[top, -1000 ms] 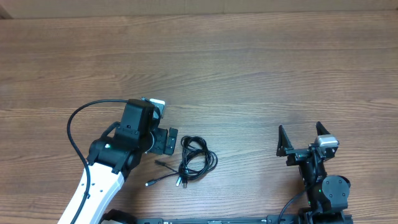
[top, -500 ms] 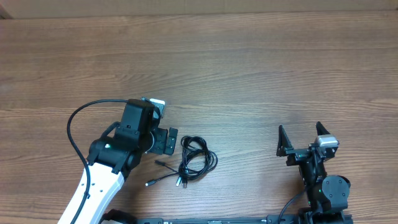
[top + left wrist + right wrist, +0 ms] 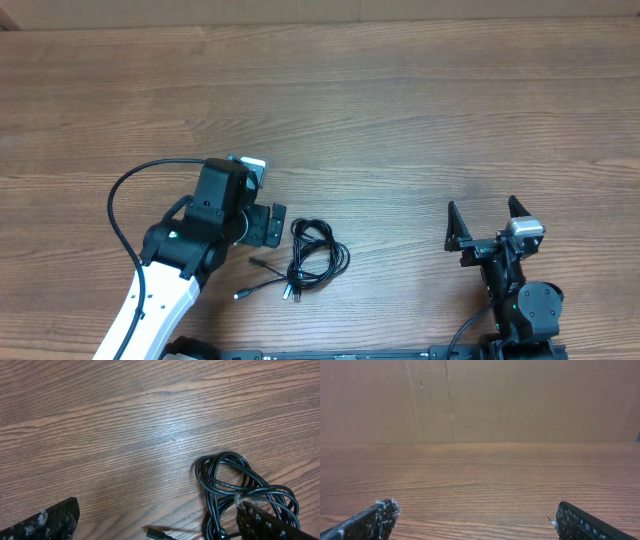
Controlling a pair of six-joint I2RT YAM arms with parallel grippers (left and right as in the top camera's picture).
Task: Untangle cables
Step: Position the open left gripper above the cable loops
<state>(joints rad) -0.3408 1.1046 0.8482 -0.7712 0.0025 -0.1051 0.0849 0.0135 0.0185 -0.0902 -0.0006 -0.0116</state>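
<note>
A tangle of thin black cables (image 3: 315,257) lies coiled on the wooden table near the front, with loose plug ends (image 3: 262,280) trailing to the left. In the left wrist view the coil (image 3: 235,490) sits at the lower right, partly under one finger. My left gripper (image 3: 272,226) is open and empty, just left of the coil, its fingers (image 3: 157,522) spread wide. My right gripper (image 3: 487,225) is open and empty at the front right, far from the cables, and its view (image 3: 475,520) shows only bare table and the brown wall behind it.
The wooden table (image 3: 400,120) stretches away behind both arms. A brown cardboard wall (image 3: 480,400) stands at the far edge. A thick black arm wire (image 3: 125,200) loops out to the left of the left arm.
</note>
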